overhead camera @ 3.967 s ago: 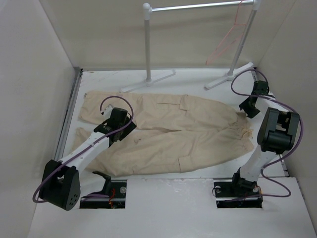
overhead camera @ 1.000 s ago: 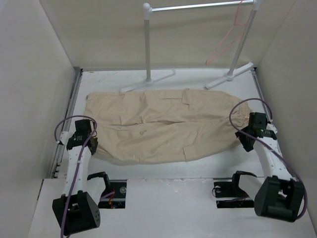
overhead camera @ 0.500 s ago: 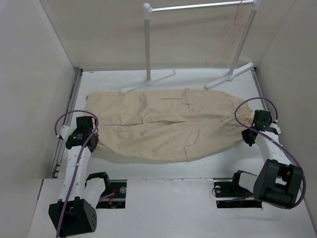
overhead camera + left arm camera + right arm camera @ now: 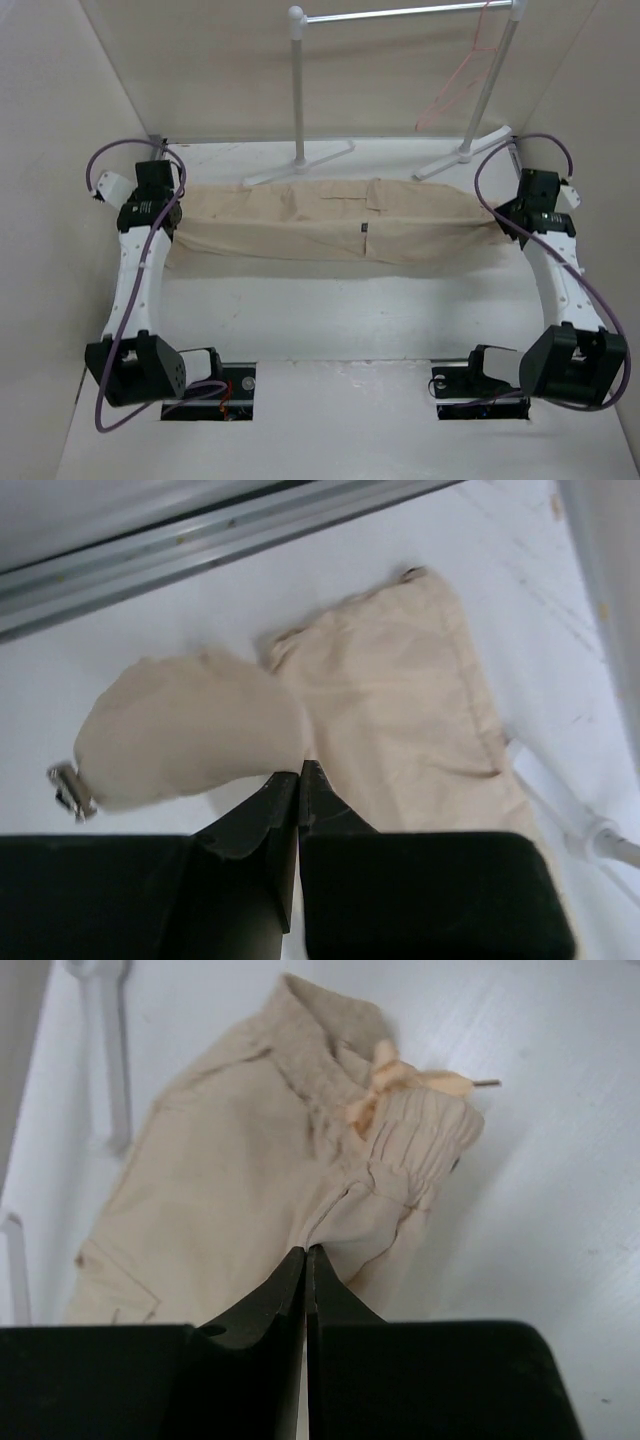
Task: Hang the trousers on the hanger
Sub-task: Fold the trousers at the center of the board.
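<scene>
The near leg of the beige trousers [image 4: 330,225] hangs in a narrow band stretched between my two grippers; the far leg still lies on the white table. At the cuff end, my left gripper [image 4: 172,214] [image 4: 299,771] is shut on the trousers' [image 4: 390,700] cloth. My right gripper [image 4: 508,222] [image 4: 306,1250] is shut on the trousers [image 4: 240,1160] just below the gathered waistband, beside the drawstring bow [image 4: 392,1082]. The thin pink-red hanger [image 4: 455,92] hangs from the right end of the rack bar, behind and above the trousers.
A white pipe rack [image 4: 297,90] stands at the back; its feet [image 4: 300,162] lie just behind the trousers. Cream walls close in left and right, and a metal rail [image 4: 200,540] runs along the table's left edge. Another rack foot [image 4: 100,1040] lies near the waist end.
The right gripper closed on the waist. Both arms then swung up and toward the back, lifting only the near leg of the trousers off the table into a taut hanging band.
</scene>
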